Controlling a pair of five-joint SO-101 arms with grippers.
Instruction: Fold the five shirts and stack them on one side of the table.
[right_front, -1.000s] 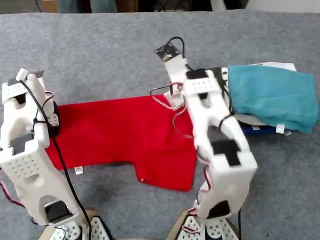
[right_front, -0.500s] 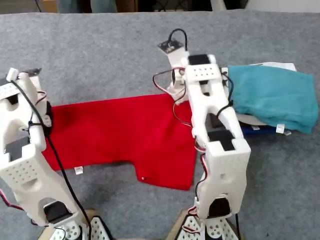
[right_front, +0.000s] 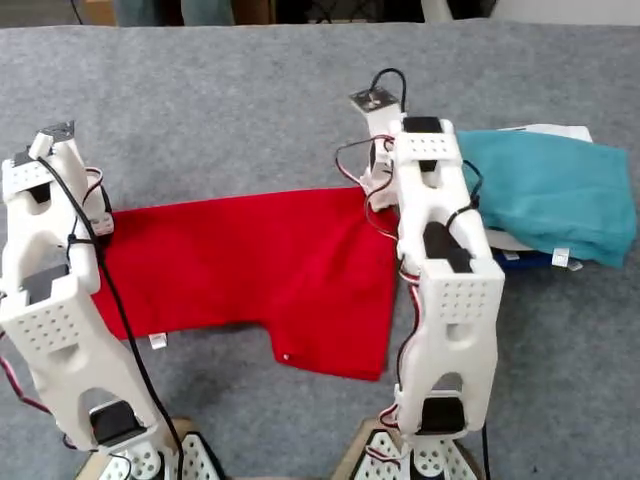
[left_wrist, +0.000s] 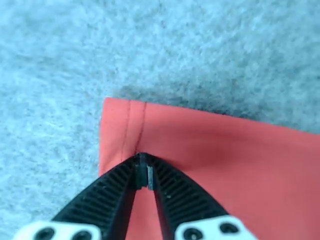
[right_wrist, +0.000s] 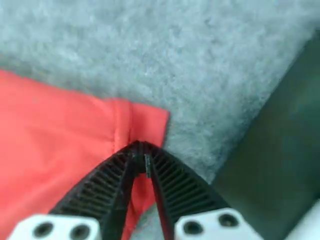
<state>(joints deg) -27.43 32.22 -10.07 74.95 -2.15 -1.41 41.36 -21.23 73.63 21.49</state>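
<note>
Where the other clothes lie: a pile (right_front: 520, 245) on the right side of the table, a teal shirt (right_front: 545, 195) on top, white and dark blue cloth showing under it
In the way: seen from above, the right arm (right_front: 440, 270) covers the right end of the red shirt (right_front: 250, 265) and the pile's nearest edge; the left arm (right_front: 50, 280) covers the left end
Left gripper (left_wrist: 143, 172): jaws pressed together, pinching the hem at the shirt's far left corner
Right gripper (right_wrist: 141, 155): jaws pressed together, pinching the hem at the far right corner, with the pile just beside it
Red shirt, place: flat in the middle of the table, between the two arms, near the pile
Red shirt, long axis: across the table from left to right; a wider part sticks out toward the near edge on the right; a small white label (right_front: 157, 341) at the near edge on the left
Surface: grey felt-like cover (right_front: 200, 110) over the whole table
Room: a dark strip beyond the far edge, too little to make out
</note>
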